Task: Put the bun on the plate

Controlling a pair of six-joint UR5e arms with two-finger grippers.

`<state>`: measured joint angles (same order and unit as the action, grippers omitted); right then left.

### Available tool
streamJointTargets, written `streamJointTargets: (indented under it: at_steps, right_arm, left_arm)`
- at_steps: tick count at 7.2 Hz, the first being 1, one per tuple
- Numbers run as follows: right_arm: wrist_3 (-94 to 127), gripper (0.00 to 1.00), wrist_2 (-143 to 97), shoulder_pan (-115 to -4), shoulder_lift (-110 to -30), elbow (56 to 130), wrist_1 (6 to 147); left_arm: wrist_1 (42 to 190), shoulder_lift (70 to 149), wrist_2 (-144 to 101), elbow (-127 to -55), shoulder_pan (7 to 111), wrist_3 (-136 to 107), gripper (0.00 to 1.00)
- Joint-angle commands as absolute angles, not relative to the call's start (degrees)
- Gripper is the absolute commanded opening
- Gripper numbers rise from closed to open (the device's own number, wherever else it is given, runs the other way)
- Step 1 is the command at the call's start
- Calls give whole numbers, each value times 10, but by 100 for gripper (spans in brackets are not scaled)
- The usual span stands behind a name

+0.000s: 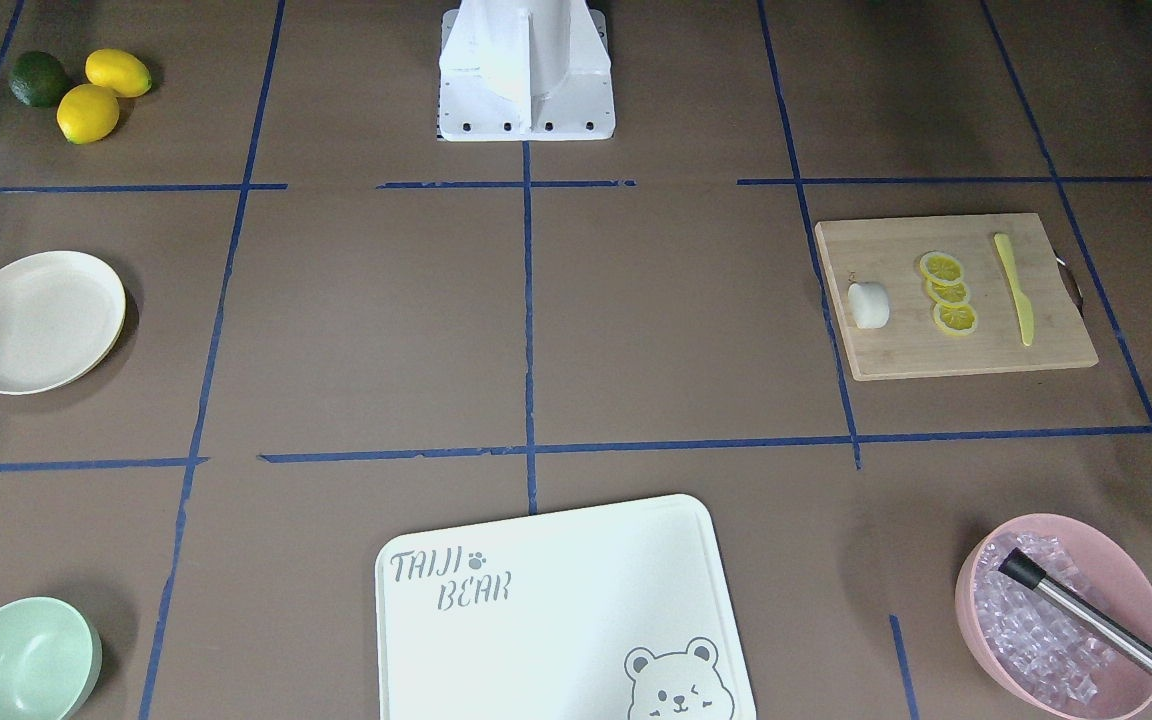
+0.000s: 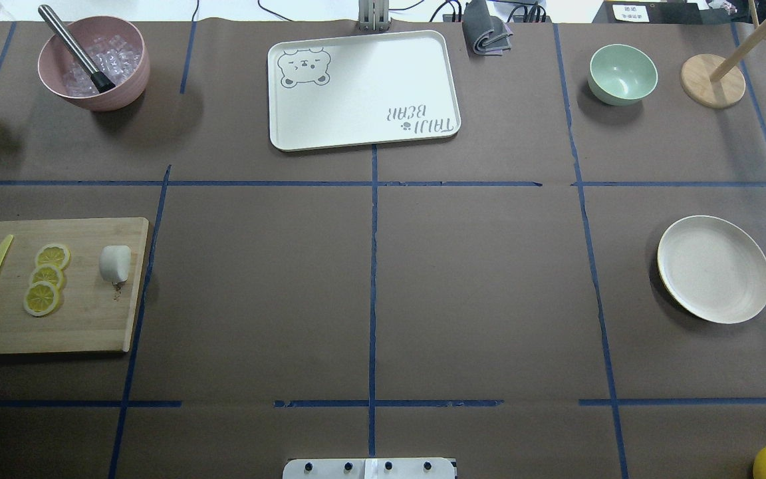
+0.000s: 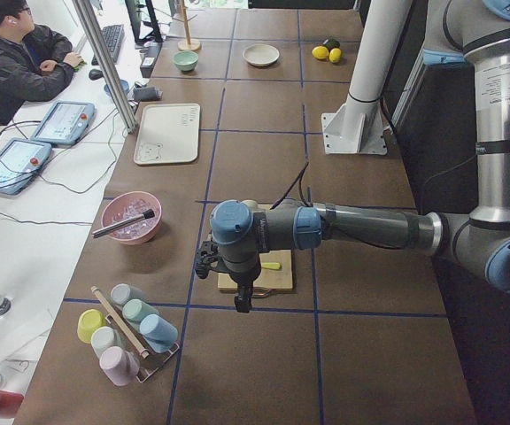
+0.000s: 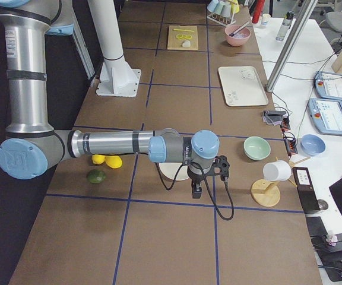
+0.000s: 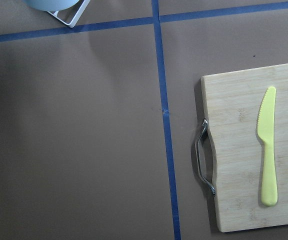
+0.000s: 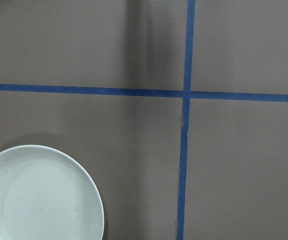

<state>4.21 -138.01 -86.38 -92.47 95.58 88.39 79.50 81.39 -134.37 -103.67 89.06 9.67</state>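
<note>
We are judging the task as not yet begun. In the overhead view the bun (image 2: 116, 263) is lying on the wooden cutting board (image 2: 84, 319) at the table's 9 o'clock. It is at 3 o'clock of the lemon slices (image 2: 46, 278), apart from them, with nothing touching it. The plate (image 2: 714, 269) is sitting bare at the table's 3 o'clock, well apart from the bun.

We are holding our left gripper (image 3: 238, 304) above the board's outer end. Its wrist camera is looking down on the yellow knife (image 5: 267, 150) and the board's metal handle (image 5: 202, 157), not on the bun. Our right gripper (image 4: 196, 191) is hanging just beside the plate. Both are showing only in the side views, so we cannot tell whether their jaws are spread or closed.

By our reckoning every step is left: reaching the bun, gripping it, carrying it across the table, perhaps with a pass between arms, and setting it on the plate.
</note>
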Motion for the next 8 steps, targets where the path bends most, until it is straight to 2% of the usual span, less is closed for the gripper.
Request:
streamJointTargets:
  at_steps: [1, 3, 5, 7, 8]
  right_arm:
    - [194, 100, -1383, -803, -957, 954, 736]
    - [282, 100, -1362, -745, -984, 925, 603]
    - [407, 100, -1331, -688, -990, 850, 425]
    - [466, 99, -1311, -647, -989, 846, 379]
    - [466, 91, -1310, -641, -995, 839, 379]
  left_arm:
    - [795, 814, -1344, -1039, 890, 97, 100]
    - [795, 814, -1344, -1041, 890, 97, 100]
    - [795, 814, -1344, -1042, 890, 97, 100]
    - [796, 814, -1344, -1042, 890, 97, 100]
    - [795, 814, -1344, -1042, 890, 97, 100]
